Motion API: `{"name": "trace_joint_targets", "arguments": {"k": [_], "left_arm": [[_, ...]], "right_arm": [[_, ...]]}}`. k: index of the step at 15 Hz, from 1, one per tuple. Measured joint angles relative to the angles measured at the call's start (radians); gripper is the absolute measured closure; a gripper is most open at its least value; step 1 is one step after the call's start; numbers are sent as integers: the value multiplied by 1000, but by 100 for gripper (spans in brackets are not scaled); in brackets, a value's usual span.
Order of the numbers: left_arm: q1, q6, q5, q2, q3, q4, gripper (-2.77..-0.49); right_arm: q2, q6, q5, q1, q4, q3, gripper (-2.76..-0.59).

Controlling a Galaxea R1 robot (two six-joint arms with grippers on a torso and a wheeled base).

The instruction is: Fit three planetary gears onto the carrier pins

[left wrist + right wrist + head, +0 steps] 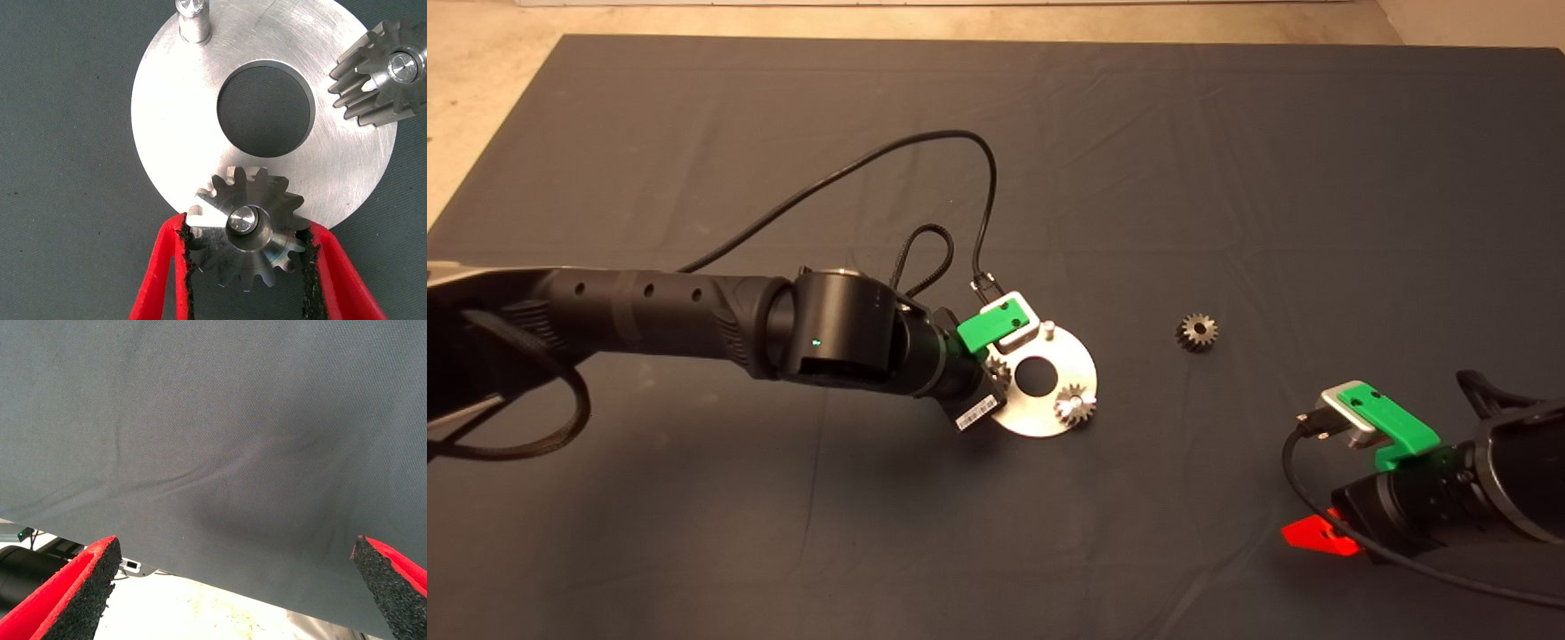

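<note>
The silver carrier disc (1040,422) lies mid-mat with its carrier pins upright. One planetary gear (1075,404) sits on a pin at the disc's near right, also seen in the left wrist view (390,70). A second pin (193,17) stands bare. My left gripper (248,227) is at the disc's left edge, shut on another planetary gear (250,233), whose bore is over the third pin. A loose planetary gear (1198,332) lies flat on the mat to the right of the disc. My right gripper (1320,533) waits open at the lower right.
The dark mat (1227,178) covers the table, with pale floor beyond its far and left edges. A black cable (925,147) loops above the left wrist. The right wrist view shows mat and pale floor past the red fingers (73,587).
</note>
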Motion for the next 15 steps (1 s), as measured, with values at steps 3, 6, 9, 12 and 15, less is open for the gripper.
{"name": "trace_joint_targets", "arguments": {"k": [3, 6, 9, 12, 15], "left_arm": [[0, 0, 0, 0, 0, 0, -81], [0, 0, -1, -2, 0, 0, -91], [0, 0, -1, -2, 0, 0, -91], [0, 0, -1, -2, 0, 0, -91], [0, 0, -1, -2, 0, 0, -94]], "right_arm": [[0, 0, 0, 0, 0, 0, -260], [0, 0, 0, 0, 0, 0, -260], [0, 0, 0, 0, 0, 0, -260], [0, 0, 0, 0, 0, 0, -260], [0, -1, 0, 0, 0, 0, -260]]}}
